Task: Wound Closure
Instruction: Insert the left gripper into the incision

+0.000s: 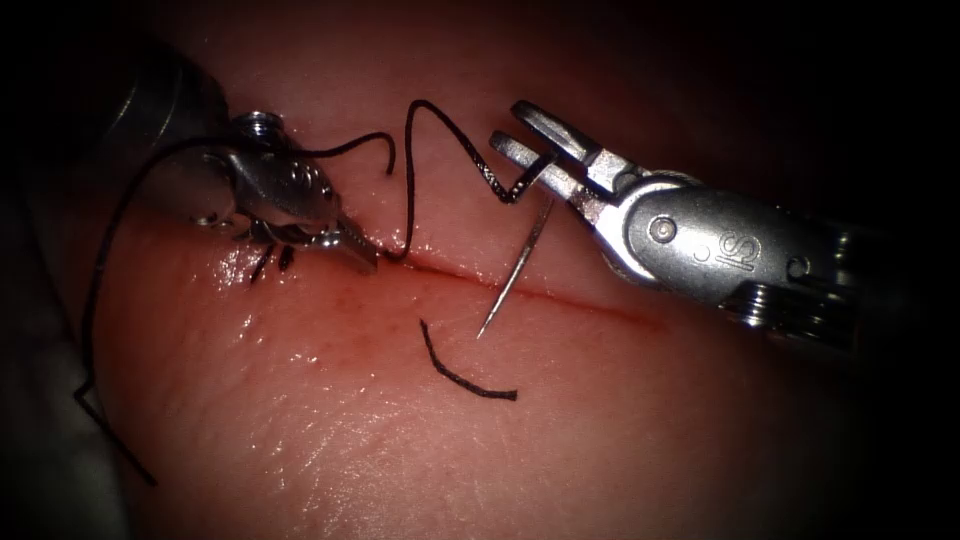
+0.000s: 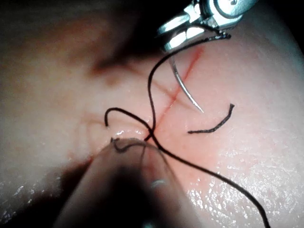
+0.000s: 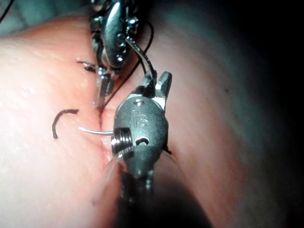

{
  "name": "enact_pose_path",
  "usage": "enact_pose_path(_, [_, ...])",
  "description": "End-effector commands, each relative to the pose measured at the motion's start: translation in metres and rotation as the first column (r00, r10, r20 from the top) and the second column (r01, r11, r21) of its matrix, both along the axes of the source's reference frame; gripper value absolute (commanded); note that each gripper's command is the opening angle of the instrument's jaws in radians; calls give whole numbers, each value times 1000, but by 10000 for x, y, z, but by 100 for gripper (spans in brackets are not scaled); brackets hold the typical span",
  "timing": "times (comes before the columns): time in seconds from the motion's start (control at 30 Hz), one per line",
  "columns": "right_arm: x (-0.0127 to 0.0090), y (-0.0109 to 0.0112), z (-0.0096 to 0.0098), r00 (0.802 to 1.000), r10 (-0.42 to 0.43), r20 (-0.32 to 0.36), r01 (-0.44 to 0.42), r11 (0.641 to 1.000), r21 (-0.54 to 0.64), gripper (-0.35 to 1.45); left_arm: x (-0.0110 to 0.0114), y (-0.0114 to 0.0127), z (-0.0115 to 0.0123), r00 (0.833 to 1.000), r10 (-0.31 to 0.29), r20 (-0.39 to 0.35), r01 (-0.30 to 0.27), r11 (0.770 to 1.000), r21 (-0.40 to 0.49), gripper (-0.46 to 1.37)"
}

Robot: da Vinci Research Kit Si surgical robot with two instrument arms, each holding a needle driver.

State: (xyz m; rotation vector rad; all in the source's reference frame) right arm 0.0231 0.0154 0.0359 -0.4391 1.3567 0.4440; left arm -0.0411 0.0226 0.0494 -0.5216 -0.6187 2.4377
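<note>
Steel curved needle (image 1: 512, 275) held near its thread end in the right gripper (image 1: 530, 150), point free above the cut (image 1: 560, 293), not in the tissue (image 1: 330, 420). Left gripper (image 1: 355, 250), closed, pins the thread (image 1: 425, 130) at the cut, leaving it slack; a loose cut end (image 1: 460, 372) lies nearby.

Around where I work, the dark surround (image 1: 905, 80) closes in on every side, deepest along the top and down the right edge of the endoscope view. The light comes from the viewing side and pools in the middle, where it throws small wet glints (image 1: 330, 445), and it fades quickly toward the edges. At the far left a dim grey surface (image 1: 40, 420) lies low beside the lit ground, and I cannot tell whether it is cloth or bench.
</note>
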Motion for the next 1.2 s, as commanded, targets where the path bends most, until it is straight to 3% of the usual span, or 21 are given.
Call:
enact_pose_path(0.03, [0,-1,-1,1000,6,-1,-6,1000,0,-35,1,1,3,1000,3,-7,-3,1000,1,-35])
enact_pose_path(0.43, [0,-7,-9,1000,4,-6,-4,1000,-1,-35,5,-3,30,998,9,-59,-11,999,-31,-35])
enact_pose_path(0.7, [2,-8,-10,1000,7,-8,-7,1000,-3,-35,7,-14,40,986,98,-132,-100,995,-10,-35])
enact_pose_path(0.77, [3,-8,-10,1000,9,-10,-9,1000,-4,-35,6,-19,40,985,112,-134,-115,993,-10,-9])
enact_pose_path(0.87, [4,-7,-10,1000,12,-7,-12,1000,-4,-35,6,-23,40,983,117,-141,-120,993,-16,-7])
enact_pose_path(1.2, [5,-9,-9,1000,10,-9,-11,1000,-6,-35,11,-31,35,977,140,-164,-145,989,-20,45])
